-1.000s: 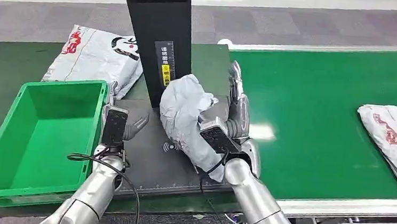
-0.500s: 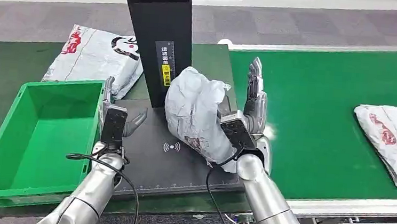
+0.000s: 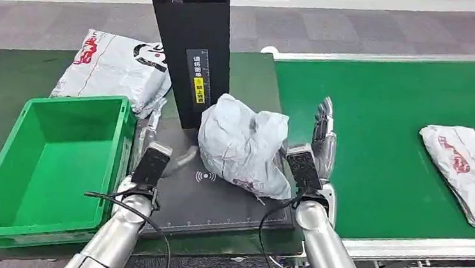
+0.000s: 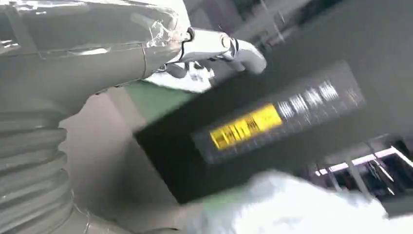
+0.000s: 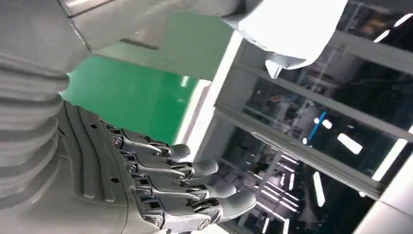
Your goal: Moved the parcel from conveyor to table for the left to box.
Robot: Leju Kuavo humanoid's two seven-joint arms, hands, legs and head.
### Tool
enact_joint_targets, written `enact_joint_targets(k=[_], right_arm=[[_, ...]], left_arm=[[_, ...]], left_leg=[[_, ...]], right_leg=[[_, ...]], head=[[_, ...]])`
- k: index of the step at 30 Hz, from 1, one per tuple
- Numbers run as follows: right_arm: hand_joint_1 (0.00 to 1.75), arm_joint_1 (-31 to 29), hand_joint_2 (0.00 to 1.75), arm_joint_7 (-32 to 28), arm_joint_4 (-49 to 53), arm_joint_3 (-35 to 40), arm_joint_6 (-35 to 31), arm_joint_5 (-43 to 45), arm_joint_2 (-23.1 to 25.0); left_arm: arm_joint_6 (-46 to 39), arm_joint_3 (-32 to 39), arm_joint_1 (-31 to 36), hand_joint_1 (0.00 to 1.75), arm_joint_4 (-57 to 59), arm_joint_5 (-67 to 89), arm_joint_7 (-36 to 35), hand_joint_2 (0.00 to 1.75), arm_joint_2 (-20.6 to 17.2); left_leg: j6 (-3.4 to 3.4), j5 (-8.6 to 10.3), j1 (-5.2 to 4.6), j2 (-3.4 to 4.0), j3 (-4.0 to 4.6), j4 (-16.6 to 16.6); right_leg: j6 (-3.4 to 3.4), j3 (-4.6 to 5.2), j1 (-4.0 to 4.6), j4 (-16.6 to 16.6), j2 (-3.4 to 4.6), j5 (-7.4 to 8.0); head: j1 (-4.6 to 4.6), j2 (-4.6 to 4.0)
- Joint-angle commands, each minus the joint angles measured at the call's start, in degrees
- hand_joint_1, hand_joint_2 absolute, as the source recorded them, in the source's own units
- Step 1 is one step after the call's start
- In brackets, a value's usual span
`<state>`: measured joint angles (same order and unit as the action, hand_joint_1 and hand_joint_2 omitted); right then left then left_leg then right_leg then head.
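Observation:
The grey crumpled parcel [image 3: 241,148] lies on the black scanner mat [image 3: 204,198], just in front of the black column [image 3: 191,41]. My right hand [image 3: 319,139] stands just right of it, at the edge of the green conveyor belt [image 3: 390,114], fingers straight and apart, holding nothing. The right wrist view shows those fingers [image 5: 185,190] spread, with the parcel [image 5: 287,29] beside the hand. My left hand [image 3: 152,146] is open between the green bin [image 3: 3,154] and the parcel, a short gap from it. The left wrist view shows its fingers [image 4: 97,63] and the blurred parcel [image 4: 292,204].
A white printed parcel [image 3: 115,67] lies on the table behind the bin. Another white parcel [image 3: 466,171] lies on the conveyor at the right. The column carries a yellow label [image 3: 198,89]. The bin is empty inside.
My right hand let go of the parcel and drew back to the right; the parcel now rests on the mat. My left hand moved slightly right, toward the parcel.

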<state>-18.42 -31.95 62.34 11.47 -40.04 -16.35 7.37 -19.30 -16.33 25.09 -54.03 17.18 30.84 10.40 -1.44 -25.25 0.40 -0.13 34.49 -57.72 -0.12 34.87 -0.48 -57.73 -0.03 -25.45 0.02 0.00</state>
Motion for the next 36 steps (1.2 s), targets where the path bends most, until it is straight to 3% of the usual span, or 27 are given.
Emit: enact_joint_targets(k=[1, 4, 6, 9, 10, 16, 21, 33, 35, 36], right_arm=[[0.0, -0.3, 1.75, 0.4, -1.8, -3.2, 0.0, 0.2, -1.2], [0.0, -0.3, 1.75, 0.4, -1.8, -3.2, 0.0, 0.2, -1.2], [0.0, -0.1, 1.75, 1.1, -1.7, -3.6, 0.0, -0.5, -1.0], [0.0, -0.5, 1.75, 1.7, -2.2, -2.6, 0.0, -0.7, -1.1], [0.0, -0.7, 1.75, 2.1, -2.2, -2.8, 0.0, -1.5, -0.7], [0.0, 1.2, 1.75, 4.9, 0.6, -3.4, 0.0, -4.7, -0.2], [0.0, 2.6, 1.75, 7.0, 2.0, -3.1, 0.0, -5.5, 0.2], [0.0, 2.3, 1.75, 7.0, 1.5, -2.9, 0.1, -5.1, 0.2], [0.0, 2.1, 1.75, 7.1, 1.4, -3.4, 0.0, -5.5, 0.5], [0.0, 2.1, 1.75, 7.2, 1.6, -4.1, 0.0, -6.1, 0.8]], left_arm=[[0.9, -5.7, -1.1, 0.0, -3.4, -0.2, -0.6, 1.75, -2.8], [0.9, -5.7, -1.1, 0.0, -3.4, -0.2, -0.6, 1.75, -2.8], [6.6, -6.7, -1.1, 0.0, -3.5, -2.2, 0.0, 1.75, -3.1], [28.9, -10.9, -2.8, 0.0, -3.2, -9.8, 0.5, 1.75, -4.0], [32.9, -12.1, -2.6, 0.0, -1.6, -10.1, 0.4, 1.75, -4.0], [45.8, -17.2, -0.1, 0.0, 5.9, -7.4, 5.1, 1.75, -3.1], [49.6, -19.0, -0.6, 0.0, 5.6, -5.8, 8.6, 1.75, -2.3], [51.3, -18.9, -0.5, 0.0, 5.6, -6.1, 8.2, 1.75, -2.2], [48.0, -20.1, 0.1, 0.0, 6.7, -2.8, 5.9, 1.75, -1.8], [41.9, -21.3, 0.8, 0.96, 8.1, 1.4, 3.6, 1.75, -1.1]], left_leg=[[0.04, 0.0, -0.01, 0.0, -0.2, 0.1], [0.03, 0.02, 0.0, -0.06, -0.13, 0.1], [0.03, 0.03, -0.01, -0.05, -0.17, 0.1], [0.04, 0.01, -0.01, -0.03, -0.25, 0.1], [0.02, 0.01, -0.01, -0.01, -0.17, 0.1], [0.04, 0.01, -0.05, -0.06, -0.2, 0.1], [0.04, 0.01, -0.04, -0.11, -0.13, 0.1], [0.06, -0.01, -0.01, -0.04, -0.19, 0.1], [0.06, -0.02, -0.03, -0.03, -0.2, 0.1], [0.04, 0.0, -0.04, -0.02, -0.1, 0.0]], right_leg=[[0.01, -0.21, -0.01, 0.1, -0.02, 0.0], [0.0, -0.14, 0.01, 0.1, -0.06, 0.0], [0.01, -0.17, 0.0, 0.1, -0.05, 0.0], [0.01, -0.23, 0.0, 0.1, -0.03, -0.01], [0.0, -0.14, 0.0, 0.1, 0.0, -0.01], [0.01, -0.21, -0.05, 0.1, -0.05, -0.02], [0.01, -0.14, -0.04, 0.1, -0.11, -0.03], [0.02, -0.19, 0.0, 0.1, -0.03, -0.01], [0.02, -0.19, -0.02, 0.1, -0.02, -0.02], [0.02, -0.07, -0.03, 0.0, -0.01, -0.01]], head=[[0.0, 0.0], [0.0, 0.0], [0.0, 0.0], [0.0, 0.0], [0.0, 0.0], [0.0, 0.0], [0.0, 0.0], [0.0, 0.0], [0.0, 0.0], [0.0, 0.0]])
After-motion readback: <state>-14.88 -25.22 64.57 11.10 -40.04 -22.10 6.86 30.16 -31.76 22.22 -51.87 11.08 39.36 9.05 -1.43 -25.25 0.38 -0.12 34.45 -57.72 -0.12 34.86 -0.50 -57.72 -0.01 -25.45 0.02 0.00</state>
